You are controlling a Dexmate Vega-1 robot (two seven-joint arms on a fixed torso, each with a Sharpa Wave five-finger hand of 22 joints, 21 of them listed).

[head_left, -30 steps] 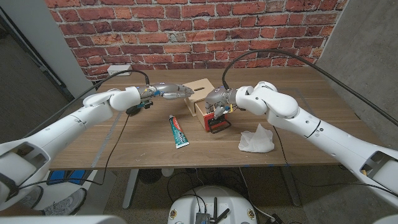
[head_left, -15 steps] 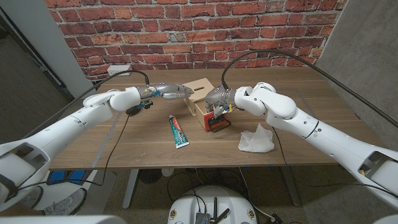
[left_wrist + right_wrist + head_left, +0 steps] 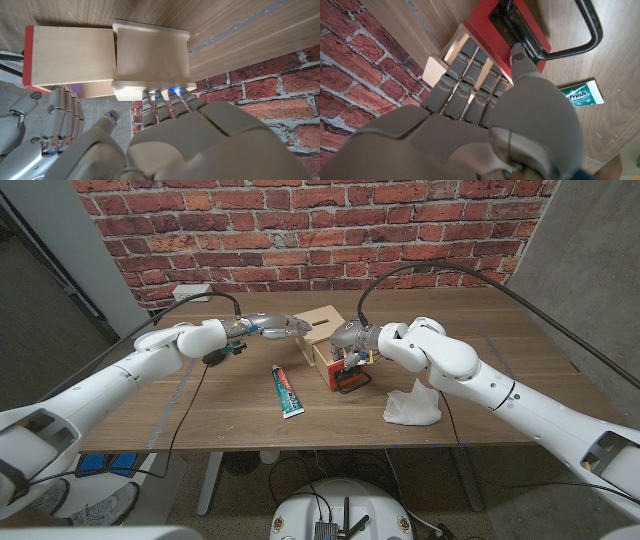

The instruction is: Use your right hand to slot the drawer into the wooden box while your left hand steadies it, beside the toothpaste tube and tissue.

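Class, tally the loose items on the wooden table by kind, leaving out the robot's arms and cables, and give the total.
Wooden box: 1
Drawer with a red front and black handle, partly slotted into the box: 1
Toothpaste tube: 1
Tissue, white and crumpled: 1
White box: 1
Total: 5

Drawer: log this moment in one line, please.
drawer: partly in wooden box | right robot hand: on drawer | left robot hand: touching box
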